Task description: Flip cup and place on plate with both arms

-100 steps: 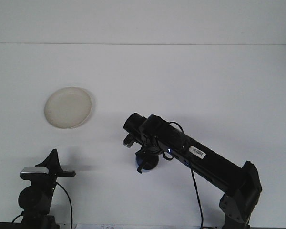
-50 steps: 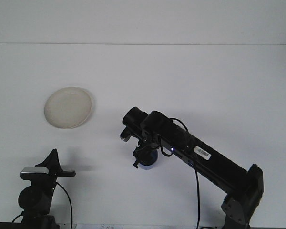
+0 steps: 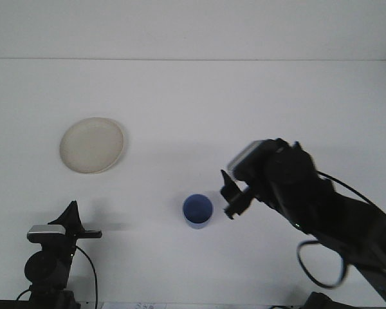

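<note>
Blue cup [image 3: 197, 210] stands upright on the white counter [image 3: 244, 103], mouth up, rim a full circle, inner floor visible. It sits alone near the front middle of the counter, nothing touching it.

Cream plate [image 3: 92, 145] lies flat at the left, well apart from the cup, up and to the left of it. Nothing on the plate.

Right gripper [image 3: 231, 195] hangs just right of the cup, apart from it, with a clear strip of counter between. Its dark fingers [image 3: 228, 179] point left toward the cup and look spread, nothing between them. The image is slightly blurred here, so finger detail is soft. The black right arm [image 3: 334, 219] runs from the gripper down to the lower right corner; a black cable [image 3: 318, 270] loops under it. A pale grey block sits on top of the wrist.

Left gripper [image 3: 69, 215] is at the lower left edge, low and near the front, well apart from both cup and plate. Only a dark pointed tip and a grey housing [image 3: 46, 232] show; cannot tell whether its fingers are apart or together. A thin cable trails down from it.

Soft shadow lies on the counter right of the left gripper.
</note>
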`<state>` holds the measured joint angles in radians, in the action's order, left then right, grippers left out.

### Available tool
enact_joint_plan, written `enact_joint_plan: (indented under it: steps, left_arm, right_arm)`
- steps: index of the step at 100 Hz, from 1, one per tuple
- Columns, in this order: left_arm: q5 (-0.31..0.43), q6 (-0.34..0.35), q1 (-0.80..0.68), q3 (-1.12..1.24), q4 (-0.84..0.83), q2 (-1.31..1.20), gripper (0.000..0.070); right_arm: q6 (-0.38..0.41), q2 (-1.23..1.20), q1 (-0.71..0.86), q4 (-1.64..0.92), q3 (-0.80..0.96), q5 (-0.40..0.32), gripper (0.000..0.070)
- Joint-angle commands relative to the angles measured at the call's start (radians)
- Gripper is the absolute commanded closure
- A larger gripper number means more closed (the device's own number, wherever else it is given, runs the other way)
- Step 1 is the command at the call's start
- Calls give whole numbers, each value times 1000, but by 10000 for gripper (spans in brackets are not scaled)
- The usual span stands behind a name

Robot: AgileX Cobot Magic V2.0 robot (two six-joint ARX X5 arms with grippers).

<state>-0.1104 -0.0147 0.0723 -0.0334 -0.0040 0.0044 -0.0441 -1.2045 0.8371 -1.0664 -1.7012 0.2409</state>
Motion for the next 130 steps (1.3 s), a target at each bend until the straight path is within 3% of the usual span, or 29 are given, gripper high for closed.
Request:
enact_joint_plan:
  steps: [1,14,35,55,74,98,117,130]
  left_arm:
    - [-5,-21,-1,19,12,-2,685]
    - [-5,-85,-1,19,12,-2,685]
    - [-5,-85,-1,19,12,-2,685]
    - [-5,-85,-1,19,13,-2,685]
    - [-5,-87,-1,19,12,-2,685]
    - [0,-192,0,-8,28,0,690]
    - [0,-253,0,-185,29,71,689]
    - [1,-243,0,-360,10,209,689]
  right_arm:
    - [18,74,5,24,72,28,125]
    - [37,306,5,171,347,77,126]
    - [100,651,5,403,815,82,127]
    - [138,882,5,498,1062,85,129]
    - [155,997,5,556,1131,105,130]
    - [148,1007,5,556,1131,108,130]
    - [147,1007,5,557,1131,108,130]
    - [147,1007,5,557,1131,108,130]
